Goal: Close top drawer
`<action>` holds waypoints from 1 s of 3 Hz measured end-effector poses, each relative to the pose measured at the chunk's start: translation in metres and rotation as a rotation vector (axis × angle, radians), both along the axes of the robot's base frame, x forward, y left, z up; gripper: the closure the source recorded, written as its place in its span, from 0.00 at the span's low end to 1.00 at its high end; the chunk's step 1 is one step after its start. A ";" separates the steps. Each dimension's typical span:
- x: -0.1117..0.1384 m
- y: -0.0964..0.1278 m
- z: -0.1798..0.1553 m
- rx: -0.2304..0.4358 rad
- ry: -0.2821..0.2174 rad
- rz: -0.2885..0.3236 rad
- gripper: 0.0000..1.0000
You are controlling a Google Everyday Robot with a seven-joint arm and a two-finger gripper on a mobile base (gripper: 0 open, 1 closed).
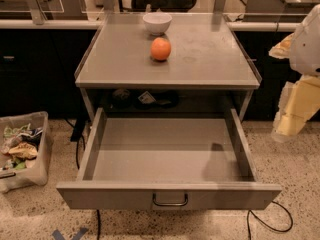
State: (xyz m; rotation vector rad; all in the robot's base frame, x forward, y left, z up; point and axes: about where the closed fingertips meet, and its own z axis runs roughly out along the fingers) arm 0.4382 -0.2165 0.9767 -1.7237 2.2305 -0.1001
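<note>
The top drawer (pixel 169 196) of the grey metal cabinet is pulled far out toward me and is empty inside. Its flat front panel carries a small dark U-shaped pull (pixel 170 201) at the centre. The cabinet top (pixel 210 59) sits above and behind it. My gripper (pixel 292 119) is at the right edge of the view, pale yellow and white, to the right of the drawer's right side and above the floor, apart from the drawer.
An orange (pixel 160 48) and a white bowl (pixel 157 22) stand on the cabinet top. A clear bin (pixel 22 151) of wrappers sits on the floor at the left. A black cable (pixel 270 224) lies on the floor at the front right. Dark counters run behind.
</note>
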 end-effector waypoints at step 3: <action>-0.009 0.001 -0.008 -0.037 -0.041 0.002 0.42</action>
